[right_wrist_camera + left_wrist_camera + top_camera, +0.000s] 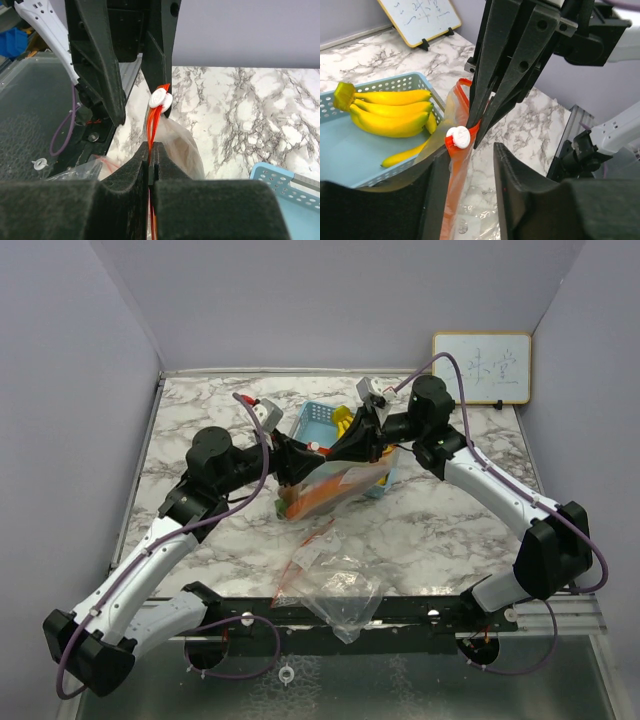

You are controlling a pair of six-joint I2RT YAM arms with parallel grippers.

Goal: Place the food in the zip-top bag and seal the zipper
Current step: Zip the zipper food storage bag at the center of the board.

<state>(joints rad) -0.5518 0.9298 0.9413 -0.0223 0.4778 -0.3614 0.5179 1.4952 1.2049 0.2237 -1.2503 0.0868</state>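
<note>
The zip-top bag (335,485) hangs between both grippers beside the blue basket, with orange food inside it. Its orange zipper strip (457,175) carries a white slider (457,137). My right gripper (151,148) is shut on the strip just behind the slider (161,100). My left gripper (471,160) is open, the strip resting against its left finger while the right finger stands apart. In the top view the left gripper (298,455) and right gripper (347,445) meet tip to tip above the bag. Yellow bananas (390,112) lie in the basket.
The blue mesh basket (312,420) stands just behind the bag. A second, crumpled clear bag (335,592) lies near the table's front edge. A small whiteboard (482,367) leans at the back right. Grey walls close in the sides.
</note>
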